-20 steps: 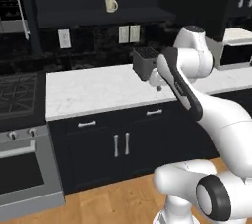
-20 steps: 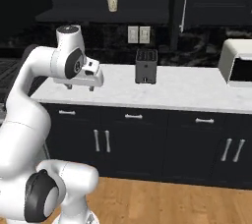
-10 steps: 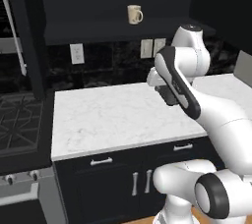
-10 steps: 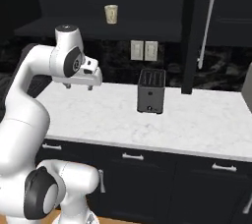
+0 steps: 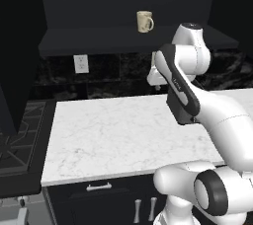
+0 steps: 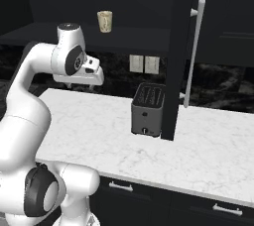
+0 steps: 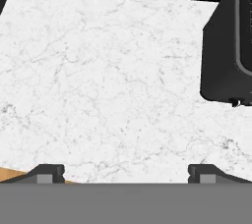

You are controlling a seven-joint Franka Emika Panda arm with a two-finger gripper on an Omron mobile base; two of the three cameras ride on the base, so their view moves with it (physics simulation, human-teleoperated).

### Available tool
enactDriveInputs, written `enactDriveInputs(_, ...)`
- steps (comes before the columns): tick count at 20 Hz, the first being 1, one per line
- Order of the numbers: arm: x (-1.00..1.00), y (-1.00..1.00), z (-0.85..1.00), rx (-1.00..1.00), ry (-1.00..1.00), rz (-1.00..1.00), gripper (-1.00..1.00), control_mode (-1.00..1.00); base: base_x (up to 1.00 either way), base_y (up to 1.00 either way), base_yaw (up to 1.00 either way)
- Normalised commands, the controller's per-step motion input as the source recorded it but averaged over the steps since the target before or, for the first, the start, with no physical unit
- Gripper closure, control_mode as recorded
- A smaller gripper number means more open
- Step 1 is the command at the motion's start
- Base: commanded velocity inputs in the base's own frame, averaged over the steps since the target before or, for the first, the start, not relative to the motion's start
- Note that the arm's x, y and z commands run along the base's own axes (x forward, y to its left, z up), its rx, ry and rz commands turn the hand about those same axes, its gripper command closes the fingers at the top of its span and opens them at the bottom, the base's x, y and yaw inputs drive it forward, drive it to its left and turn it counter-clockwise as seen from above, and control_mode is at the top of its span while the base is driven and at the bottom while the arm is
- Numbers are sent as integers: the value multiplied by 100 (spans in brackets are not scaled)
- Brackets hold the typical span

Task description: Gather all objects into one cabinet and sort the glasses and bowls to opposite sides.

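Hand view: your gripper (image 7: pixel 124 171) hangs wide open, empty, over marble counter (image 7: pixel 98 80) left of toaster (image 7: pixel 229 46). Base rolled closer; cream mug (image 5: pixel 144 21) sits above toaster on cabinet shelf (image 5: pixel 99 39), now nearer reach.

Cream mug (image 5: pixel 144 21), faint mottling. My countertop (image 7: pixel 108 85): white marble, grey veining. Toaster (image 6: pixel 148 109) black. Cabinet door (image 6: pixel 179 46) black; bar handle (image 6: pixel 194 49) silver.

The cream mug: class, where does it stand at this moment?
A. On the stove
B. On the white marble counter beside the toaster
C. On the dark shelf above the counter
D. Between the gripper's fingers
C: the cream mug stands alone on the dark shelf well above the marble counter; the gripper is open and empty.
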Motion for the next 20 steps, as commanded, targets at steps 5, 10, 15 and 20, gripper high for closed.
enactDriveInputs(5, 0, 0, 0, 0, 0, 0, -100, 100, 0, -3, 1)
enactDriveInputs(10, -20, 0, 21, 1, -19, 8, -100, -100, -9, 0, 4)
enactDriveInputs(15, -2, -3, 88, 6, -52, 13, -100, -100, 0, 0, 0)
enactDriveInputs(20, 41, -9, 92, 6, -27, 8, -100, -100, 0, 0, 0)
